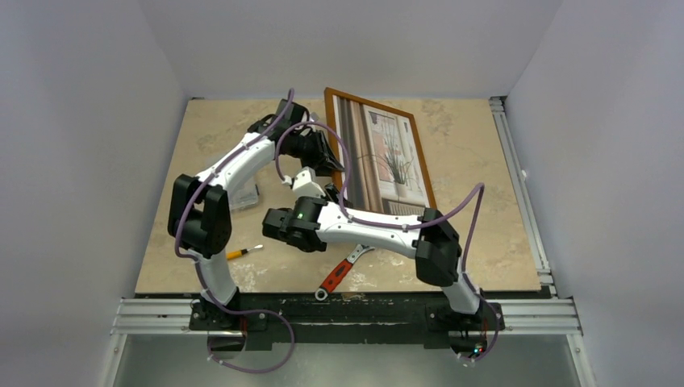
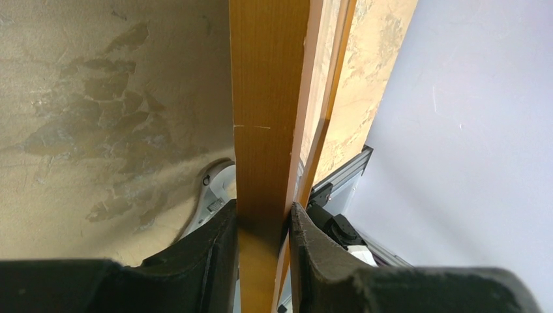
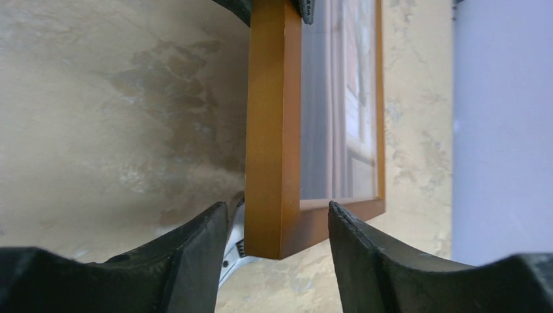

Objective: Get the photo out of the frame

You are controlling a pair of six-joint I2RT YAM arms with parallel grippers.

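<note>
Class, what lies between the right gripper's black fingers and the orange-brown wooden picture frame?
Nothing touches: in the right wrist view the fingers flank the frame's corner with bare gaps, beige table behind.

This looks like a robotics lab cell. Plain pale walls (image 1: 97, 81) close in the table (image 1: 484, 161) on the left, far and right. Aluminium rails (image 1: 363, 316) run along its near edge, where the left arm (image 1: 234, 165) and the right arm (image 1: 371, 230) are bolted, with loose purple cables (image 1: 472, 210). The frame (image 1: 371, 102) and a wrench (image 1: 339, 272) share the table.

Even bright overhead light, soft shadows; wrist close-ups slightly blurred
</note>
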